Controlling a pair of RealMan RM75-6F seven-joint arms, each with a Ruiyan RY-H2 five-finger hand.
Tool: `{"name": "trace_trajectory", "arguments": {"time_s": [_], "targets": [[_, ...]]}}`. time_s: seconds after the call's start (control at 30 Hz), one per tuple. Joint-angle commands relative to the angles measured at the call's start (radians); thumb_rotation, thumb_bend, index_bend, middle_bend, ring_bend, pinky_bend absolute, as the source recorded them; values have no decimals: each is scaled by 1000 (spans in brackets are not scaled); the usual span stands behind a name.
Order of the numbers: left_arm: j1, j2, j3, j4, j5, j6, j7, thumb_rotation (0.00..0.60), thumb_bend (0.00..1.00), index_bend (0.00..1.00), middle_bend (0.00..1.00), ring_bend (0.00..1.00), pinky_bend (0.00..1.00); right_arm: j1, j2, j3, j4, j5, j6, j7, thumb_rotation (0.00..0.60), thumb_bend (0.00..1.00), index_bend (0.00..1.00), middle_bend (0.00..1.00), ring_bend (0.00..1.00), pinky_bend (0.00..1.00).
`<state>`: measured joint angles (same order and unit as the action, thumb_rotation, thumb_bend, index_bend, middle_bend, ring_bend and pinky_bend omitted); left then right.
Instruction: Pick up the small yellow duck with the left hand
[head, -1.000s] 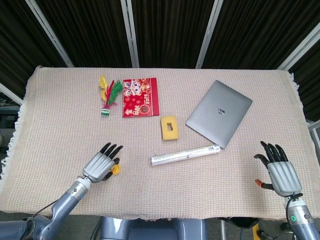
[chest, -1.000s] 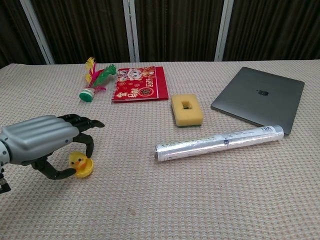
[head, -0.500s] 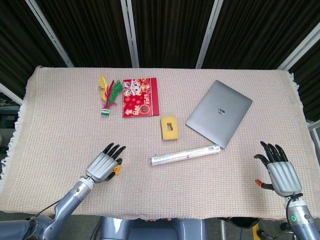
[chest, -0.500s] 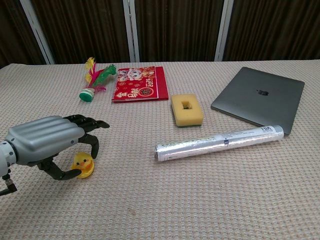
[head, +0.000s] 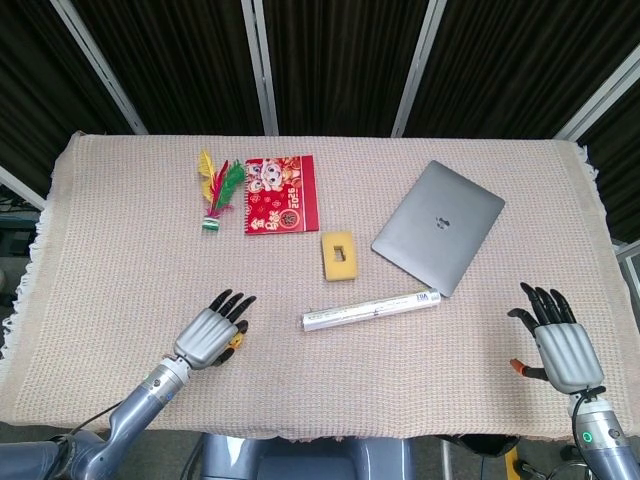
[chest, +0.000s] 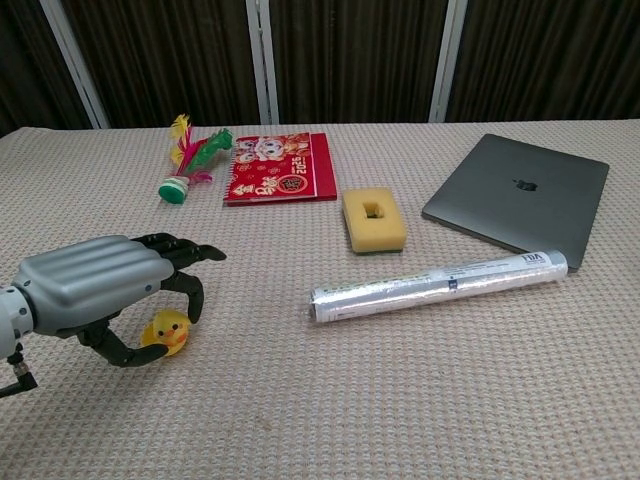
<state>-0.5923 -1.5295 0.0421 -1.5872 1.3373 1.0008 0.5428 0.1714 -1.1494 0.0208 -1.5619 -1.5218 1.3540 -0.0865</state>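
The grey-and-black left hand (chest: 95, 290) has slid a little toward the silver foil roll (chest: 437, 284) — its thumb and curled fingers now pinch the small yellow rubber duck (chest: 166, 330), tipped but seemingly still at the cloth. The grasp looks set; lifting remains.

A table covered in beige woven cloth (chest: 400, 400). At the near left, the robot's left hand (chest: 95, 285), grey with black fingers, arches over a small yellow duck (chest: 166, 331), its thumb and fingertips curled around the toy. At the far side lie a feathered shuttlecock (chest: 187, 160) and, just beside it, a red booklet (chest: 280, 167). Near the centre sits a yellow sponge (chest: 374, 220) with a rectangular hole. A silvery foil roll (chest: 438, 285) lies in front of a closed grey laptop (chest: 518, 198) at the right.
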Motion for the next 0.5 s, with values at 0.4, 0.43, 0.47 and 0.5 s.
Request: {"name": "trace_trajectory", "arguments": {"time_s": [0.4,0.43,0.47,0.5], "targets": [[3,19,-2,-6,-2,-1,-8,600,356,392,0,0,48,0,-1,0,2,-2,2,4,600,0,297,14,0,0],[4,20,-2,-6,-2,-1,-8,600,357,392,0,0,48,0,-1,0,2,-2,2,4,600,0,297,14,0,0],[4,21,-2,-6,-2,-1,-7,600,358,391,0,0,48,0,-1,0,2,-2,2,4,600,0,297,14,0,0],[4,21,-1,-6,-2,-1,-7,600,357,390,0,0,48,0,-1,0,2,-2,2,4,600,0,297,14,0,0]]}}
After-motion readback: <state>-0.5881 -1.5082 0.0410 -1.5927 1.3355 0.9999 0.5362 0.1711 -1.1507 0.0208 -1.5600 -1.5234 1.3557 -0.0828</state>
